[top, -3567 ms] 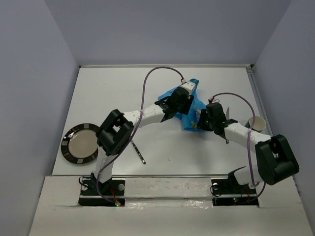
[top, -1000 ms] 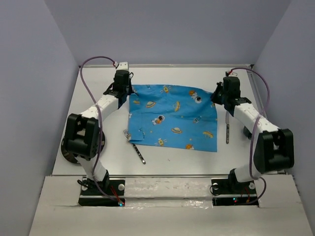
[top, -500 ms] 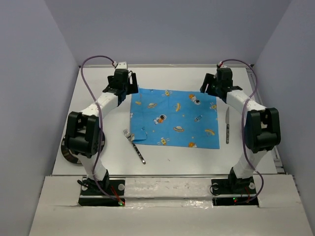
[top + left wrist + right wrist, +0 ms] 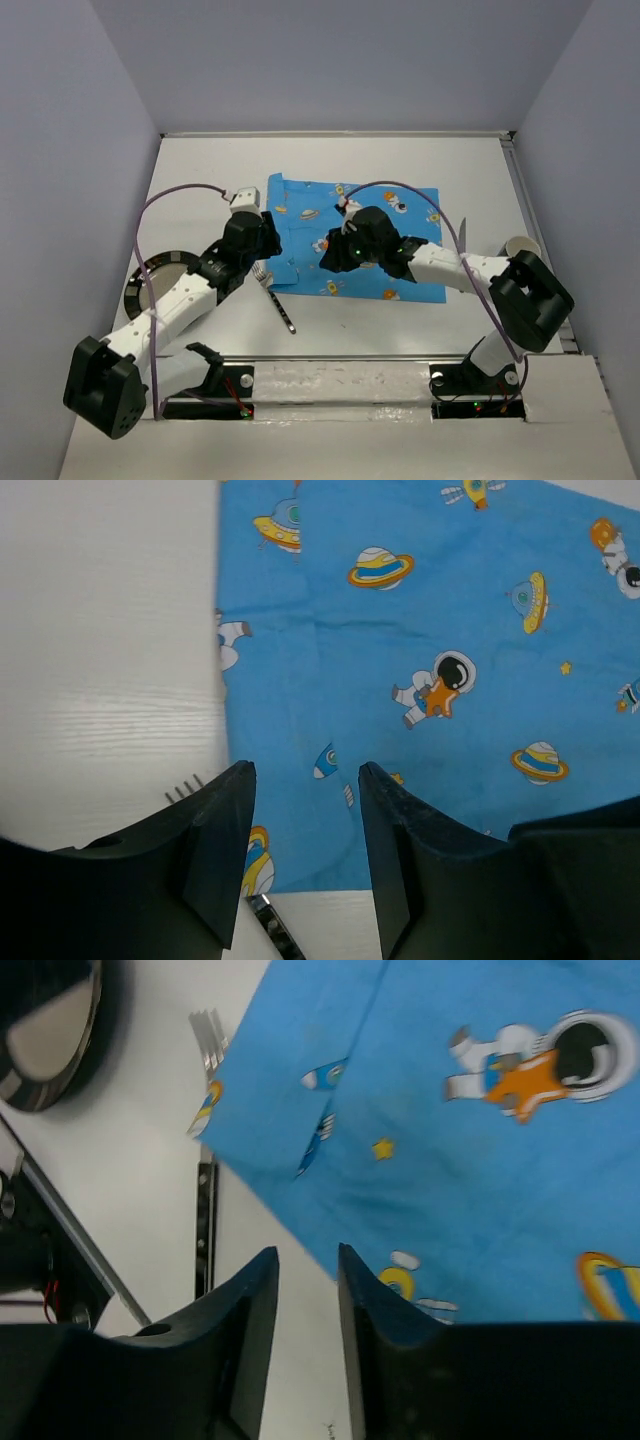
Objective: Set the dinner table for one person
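The white dinner table point(image 4: 200, 180) carries a blue space-print mat point(image 4: 375, 215), spread flat with its near left corner folded over. My left gripper point(image 4: 268, 243) is open and empty above that folded corner, which also shows in the left wrist view point(image 4: 290, 810). My right gripper point(image 4: 333, 256) is open with a narrow gap and empty, over the mat's near edge point(image 4: 450, 1110). A fork point(image 4: 277, 298) lies just off the mat's near left corner; its tines point(image 4: 183, 787) and handle point(image 4: 205, 1230) show in both wrist views. A dark-rimmed plate point(image 4: 150, 285) sits at the left, partly under my left arm.
A paper cup point(image 4: 521, 247) stands at the right edge of the table, beyond my right arm. The table's silver rail point(image 4: 350, 357) runs along the near edge. Grey walls close in the left, right and far sides. The plate also shows in the right wrist view point(image 4: 40, 1030).
The mat, bunched up between both grippers 3.6 s ago, now lies spread. Both grippers have let go of its far corners and moved to its near left part.
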Available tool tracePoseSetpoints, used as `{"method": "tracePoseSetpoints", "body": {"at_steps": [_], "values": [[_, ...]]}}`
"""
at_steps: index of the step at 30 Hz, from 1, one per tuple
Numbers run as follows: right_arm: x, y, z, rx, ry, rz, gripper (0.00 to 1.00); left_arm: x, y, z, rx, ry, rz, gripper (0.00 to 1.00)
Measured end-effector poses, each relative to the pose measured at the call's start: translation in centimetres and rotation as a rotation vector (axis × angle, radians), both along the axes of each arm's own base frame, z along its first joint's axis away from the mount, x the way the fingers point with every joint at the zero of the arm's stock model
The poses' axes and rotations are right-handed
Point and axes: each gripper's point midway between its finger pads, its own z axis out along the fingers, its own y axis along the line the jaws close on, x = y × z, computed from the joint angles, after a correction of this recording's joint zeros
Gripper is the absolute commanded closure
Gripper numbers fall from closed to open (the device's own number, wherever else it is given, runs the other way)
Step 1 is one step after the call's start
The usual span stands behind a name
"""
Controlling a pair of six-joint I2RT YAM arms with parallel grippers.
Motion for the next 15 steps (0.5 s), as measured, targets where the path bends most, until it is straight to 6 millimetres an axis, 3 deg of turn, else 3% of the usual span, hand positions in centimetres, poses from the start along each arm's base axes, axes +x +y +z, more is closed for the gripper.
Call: {"method": "tracePoseSetpoints", "body": {"at_steps": [3, 7, 15], "values": [[-3.6, 2.6, -0.3, -0.007, -0.002, 0.102, 0.56, -0.5, 1.5, 1.4, -0.022, -0.027, 0.057, 0.44], [-5.4, 4.6, -0.7, -0.015, -0.023, 0.164, 0.57, 0.3, 2.5, 5.0, -0.069, -0.113, 0.102, 0.44], [-8.9, 10.2, -5.5, -0.141, -0.021, 0.292, 0.57, 1.4, 5.9, 7.7, -0.098, -0.181, 0.187, 0.43]]}}
